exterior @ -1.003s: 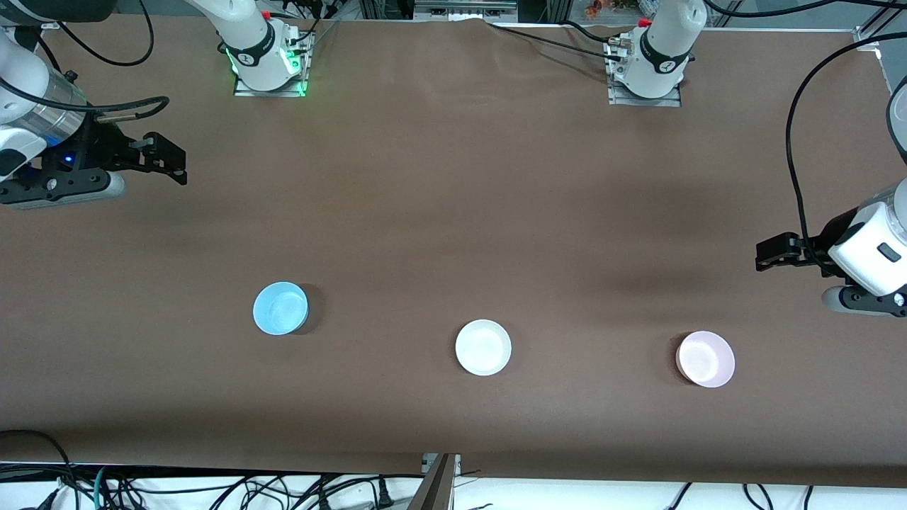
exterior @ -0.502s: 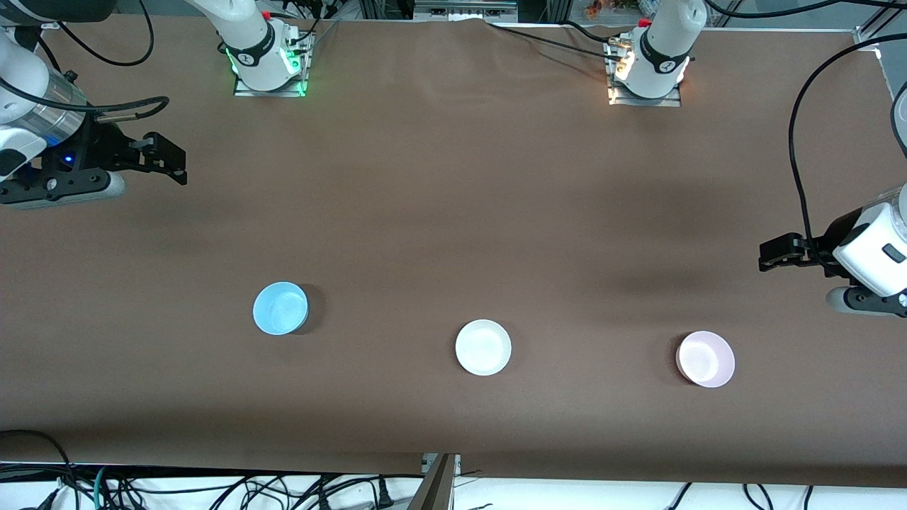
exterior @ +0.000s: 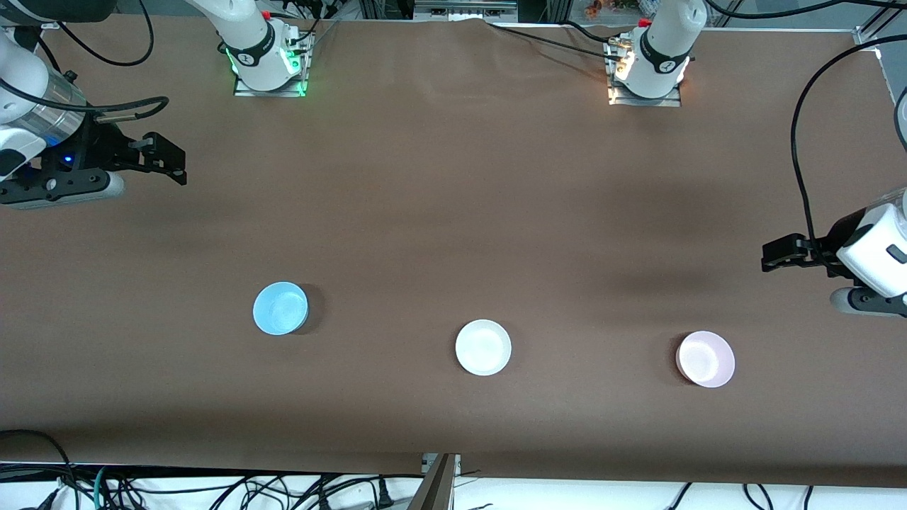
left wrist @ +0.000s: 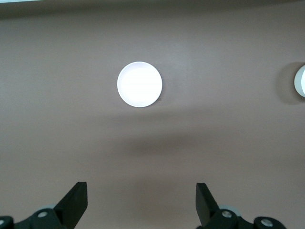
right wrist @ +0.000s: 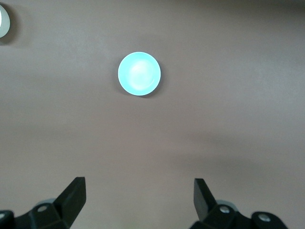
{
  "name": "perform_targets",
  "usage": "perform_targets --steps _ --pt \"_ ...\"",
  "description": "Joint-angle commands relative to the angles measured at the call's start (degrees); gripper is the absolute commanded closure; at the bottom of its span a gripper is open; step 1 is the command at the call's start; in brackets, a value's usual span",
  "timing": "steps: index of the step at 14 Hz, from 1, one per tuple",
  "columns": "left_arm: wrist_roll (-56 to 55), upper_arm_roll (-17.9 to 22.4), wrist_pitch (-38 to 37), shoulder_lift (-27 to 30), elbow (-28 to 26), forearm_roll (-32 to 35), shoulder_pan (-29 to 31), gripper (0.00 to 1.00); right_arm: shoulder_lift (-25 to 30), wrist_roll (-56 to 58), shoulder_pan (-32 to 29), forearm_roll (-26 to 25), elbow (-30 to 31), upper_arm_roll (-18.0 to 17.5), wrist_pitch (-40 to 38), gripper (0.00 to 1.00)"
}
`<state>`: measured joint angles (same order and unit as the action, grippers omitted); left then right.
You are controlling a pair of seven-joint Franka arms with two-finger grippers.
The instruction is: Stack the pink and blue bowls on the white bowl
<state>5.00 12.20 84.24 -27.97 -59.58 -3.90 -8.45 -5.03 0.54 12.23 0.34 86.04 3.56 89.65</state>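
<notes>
Three small glossy bowls sit apart in a rough row on the brown table. The blue bowl (exterior: 280,307) is toward the right arm's end, the white bowl (exterior: 483,347) in the middle, and the pink bowl (exterior: 705,359) toward the left arm's end. My left gripper (exterior: 766,255) hangs open and empty over bare table at its end; its wrist view shows the pink bowl (left wrist: 139,84), washed pale, well clear of the gripper (left wrist: 141,191). My right gripper (exterior: 178,164) hangs open and empty over bare table at its own end. The blue bowl (right wrist: 139,73) lies well off from it (right wrist: 139,187).
The two arm bases (exterior: 268,60) (exterior: 648,67) stand at the table's edge farthest from the front camera. Black cables (exterior: 797,142) trail from both wrists. The white bowl's rim shows at the edge of each wrist view (left wrist: 301,81) (right wrist: 3,21).
My left gripper has drifted slightly toward its own end of the table. The right arm and all three bowls have stayed put.
</notes>
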Motion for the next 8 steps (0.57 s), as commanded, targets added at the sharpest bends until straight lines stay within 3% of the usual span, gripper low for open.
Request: perform_targets --steps 1,8 --pt "4.7 -0.3 3.2 1.0 -3.0 -1.0 2.3 0.0 -0.1 -0.3 -0.3 -0.8 -0.6 -0.2 -0.5 0.0" --pt "5.9 -0.2 3.2 1.0 -4.1 -0.8 2.8 0.0 -0.2 0.0 -0.5 -0.7 -0.6 0.0 -0.4 0.0"
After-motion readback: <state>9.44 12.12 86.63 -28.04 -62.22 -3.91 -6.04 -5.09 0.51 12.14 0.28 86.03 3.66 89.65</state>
